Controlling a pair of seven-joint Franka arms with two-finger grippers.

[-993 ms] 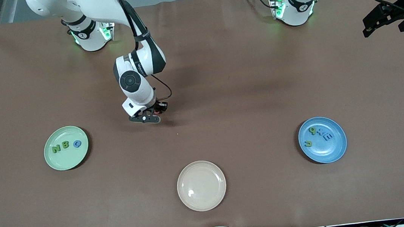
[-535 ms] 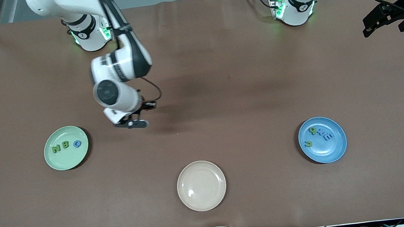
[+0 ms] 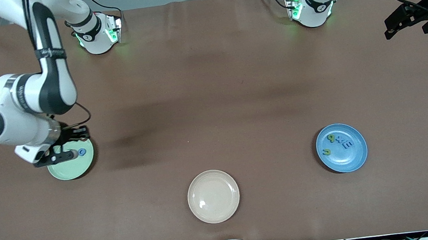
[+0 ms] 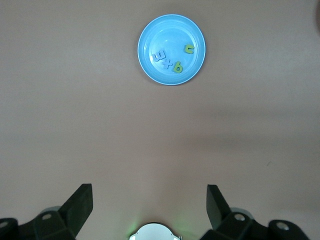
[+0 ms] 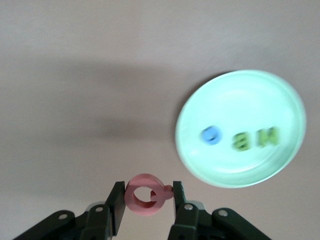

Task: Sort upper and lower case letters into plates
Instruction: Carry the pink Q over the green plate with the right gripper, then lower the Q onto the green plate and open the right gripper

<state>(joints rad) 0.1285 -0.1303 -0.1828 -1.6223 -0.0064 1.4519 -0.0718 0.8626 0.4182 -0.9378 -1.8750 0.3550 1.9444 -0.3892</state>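
- Brown table (image 3: 211,96) under everything; cream plate (image 3: 213,196) nearest the front camera, bare.
- Mint green plate (image 3: 72,168) toward the right arm's end, holding green and blue letters; blue plate (image 3: 341,147) toward the left arm's end, holding four letters.
- Right gripper (image 3: 55,157) over the mint plate's edge, clamped on a pink letter (image 5: 145,195).
- Left gripper (image 4: 150,200) waiting high at its end, spread wide, holding nothing.

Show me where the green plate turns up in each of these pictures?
Front view: the green plate lies toward the right arm's end of the table, partly under the right gripper.
Left wrist view: not in it; only the blue plate shows.
Right wrist view: the green plate fills one side, past the pink letter in the gripper.
Shared landmark: the blue letter on it.
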